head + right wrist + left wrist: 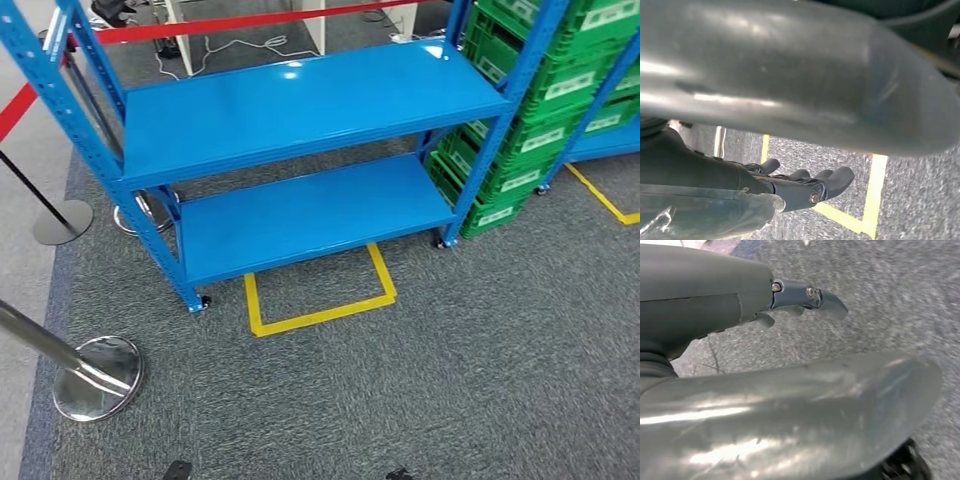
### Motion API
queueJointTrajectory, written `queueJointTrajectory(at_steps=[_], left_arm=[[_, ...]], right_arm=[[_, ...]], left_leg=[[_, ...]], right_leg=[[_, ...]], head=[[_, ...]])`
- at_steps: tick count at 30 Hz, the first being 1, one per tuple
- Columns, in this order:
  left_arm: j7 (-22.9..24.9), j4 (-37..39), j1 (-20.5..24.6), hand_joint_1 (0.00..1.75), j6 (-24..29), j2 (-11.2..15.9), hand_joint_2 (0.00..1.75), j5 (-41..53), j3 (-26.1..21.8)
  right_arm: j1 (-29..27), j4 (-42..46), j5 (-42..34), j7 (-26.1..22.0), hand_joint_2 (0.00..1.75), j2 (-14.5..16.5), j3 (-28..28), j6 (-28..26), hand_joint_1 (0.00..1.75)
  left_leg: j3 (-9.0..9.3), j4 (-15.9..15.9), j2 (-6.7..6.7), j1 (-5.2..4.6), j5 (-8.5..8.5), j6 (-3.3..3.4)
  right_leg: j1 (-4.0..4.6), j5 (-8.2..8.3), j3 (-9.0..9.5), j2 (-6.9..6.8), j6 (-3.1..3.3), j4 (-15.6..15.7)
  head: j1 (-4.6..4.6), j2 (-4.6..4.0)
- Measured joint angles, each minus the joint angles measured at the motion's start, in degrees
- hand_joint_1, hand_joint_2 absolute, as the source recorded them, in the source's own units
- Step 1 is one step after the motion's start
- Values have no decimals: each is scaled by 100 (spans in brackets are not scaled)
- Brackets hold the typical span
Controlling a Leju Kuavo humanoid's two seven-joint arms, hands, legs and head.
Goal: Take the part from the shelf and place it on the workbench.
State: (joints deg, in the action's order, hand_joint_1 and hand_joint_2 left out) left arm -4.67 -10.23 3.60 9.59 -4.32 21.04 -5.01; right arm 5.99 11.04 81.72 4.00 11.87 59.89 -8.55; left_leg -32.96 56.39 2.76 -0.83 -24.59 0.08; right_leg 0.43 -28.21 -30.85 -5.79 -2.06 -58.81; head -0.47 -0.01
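Down at the robot's sides, both arms hung low over the grey carpet (453, 380). The left hand (806, 297) showed its dark fingers stretched out straight with nothing between them, so I took it as open and empty. The right hand (810, 185) looked the same, fingers extended and apart above a corner of yellow floor tape (870, 200), holding nothing.

A little further out, at about ten o'clock from the robot, stood a chrome barrier post (98, 375) on its round base. Straight ahead at twelve o'clock, a yellow marked rectangle (321, 300) lay on the carpet, touching the front of the blue shelf (302, 110). Both of its boards, upper and lower, were bare blue metal as far as I could see. I could find no part on them, so where the part lay, and how its long axis ran, I could not tell. With no part visible, neither hand could be called the nearer.

Beyond, at two o'clock, green crates (543, 90) were stacked against the shelf's right upright, and a red barrier belt (249, 22) ran behind the shelf at eleven o'clock. No bench was visible. By my judgement, the job had barely begun.
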Motion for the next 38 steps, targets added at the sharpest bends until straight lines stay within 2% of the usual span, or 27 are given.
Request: queueJointTrajectory(at_steps=[1,3,4,5,6,7,9,10,11,12,14,15,16,19,20,21,23,24,27,28,38], left_arm=[[1,-1,-4,0,2,2,0,17,-1],[1,-2,14,0,6,4,0,46,-2],[1,-2,25,0,7,5,0,56,-2],[1,-2,26,0,4,2,0,63,-2],[1,-2,20,0,2,1,0,69,-2],[1,-2,11,0,0,1,0,77,-2],[1,-2,6,0,-1,0,0,97,-2],[1,-2,10,0,1,3,0,109,-2],[1,-2,13,0,3,6,0,119,-2],[1,-2,10,0,5,10,0,128,-2],[1,-2,-5,0,9,21,0,144,-2],[1,-2,-10,0,9,29,0,152,-2],[1,-2,-8,0,9,36,0,159,-2],[2,-4,6,0,5,44,0,175,-2],[3,-4,9,0,5,44,0,177,-2],[5,-4,13,0,5,45,0,178,-2],[10,-4,21,0,4,44,0,178,-2],[12,-4,24,0,3,44,0,175,-3],[9,-4,21,0,2,43,0,146,-16],[5,-4,16,0,-1,43,0,136,-23],[-8,-4,8,0,-23,48,0,127,-127]], right_arm=[[2,0,2,0,0,0,0,-1,0],[-10,0,4,0,0,-1,0,-2,0],[-21,0,5,0,0,-1,0,-2,0],[-31,0,7,0,0,-2,0,-3,0],[-36,0,9,0,0,-3,0,-3,0],[-36,0,13,-1,0,-4,0,-4,0],[-30,-1,19,-10,0,-4,0,-9,0],[-26,-2,20,-23,0,-2,-1,-14,0],[-18,-3,20,-39,0,1,-1,-19,0],[-6,-4,19,-59,0,3,-2,-23,0],[10,-4,10,-94,0,4,-2,-23,0],[11,-4,5,-109,0,3,-1,-23,0],[9,-3,0,-124,0,3,-1,-23,0],[14,-2,-3,-150,0,4,0,-23,0],[13,-2,-4,-152,0,4,0,-23,0],[10,-2,-8,-154,0,3,0,-26,0],[5,-2,-19,-155,0,-2,0,-34,0],[5,-2,-26,-154,0,-4,0,-39,0],[5,-2,-33,-132,0,-4,0,-51,0],[5,-2,-32,-118,0,-4,0,-61,0],[6,-2,-37,-115,0,-2,0,-120,0]], left_leg=[[6,-20,-63,22,19,31],[6,-36,-197,50,44,72],[-1,-35,-274,53,48,82],[-2,-35,-354,55,51,85],[0,-34,-434,59,52,82],[5,-32,-514,67,55,76],[15,-21,-661,89,57,40],[6,7,-725,88,51,9],[-12,25,-775,84,49,-25],[-34,34,-810,79,53,-62],[-59,4,-856,85,85,-127],[-53,-12,-851,91,101,-136],[-47,-29,-846,91,115,-102],[-40,-50,-818,81,126,125],[-40,-51,-815,81,130,155],[-40,-53,-812,84,139,151],[-41,-61,-808,95,152,96],[-40,-68,-807,105,154,37],[-40,-88,-806,140,150,-198],[-41,-91,-806,146,148,-236],[-47,-88,-806,120,139,-211]], right_leg=[[-5,-94,-50,133,-38,-136],[-19,-434,-332,444,-88,-780],[-25,-611,-533,518,-98,-1200],[-29,-706,-699,544,-104,-1518],[-33,-692,-788,555,-109,-1650],[-39,-564,-769,563,-111,-1554],[-79,-129,-451,663,-126,-808],[-107,20,-279,756,-133,-414],[-129,102,-156,841,-121,-144],[-138,112,-108,903,-97,-26],[-121,116,-106,895,-3,-15],[-116,126,-108,882,19,-6],[-119,137,-109,870,32,5],[-121,156,-116,865,44,20],[-113,160,-118,868,54,20],[-104,161,-121,872,66,19],[-86,163,-126,874,87,17],[-77,161,-128,874,95,15],[-55,155,-134,873,106,10],[-53,154,-135,872,107,9],[-84,167,-116,870,81,46]], head=[[14,0],[48,0],[58,1],[63,1],[69,1],[70,1],[77,1],[92,1],[102,1],[112,1],[111,1],[110,0],[94,0],[58,-1],[61,-2],[58,-1],[59,-1],[61,-1],[64,-1],[64,-1],[65,-1]])
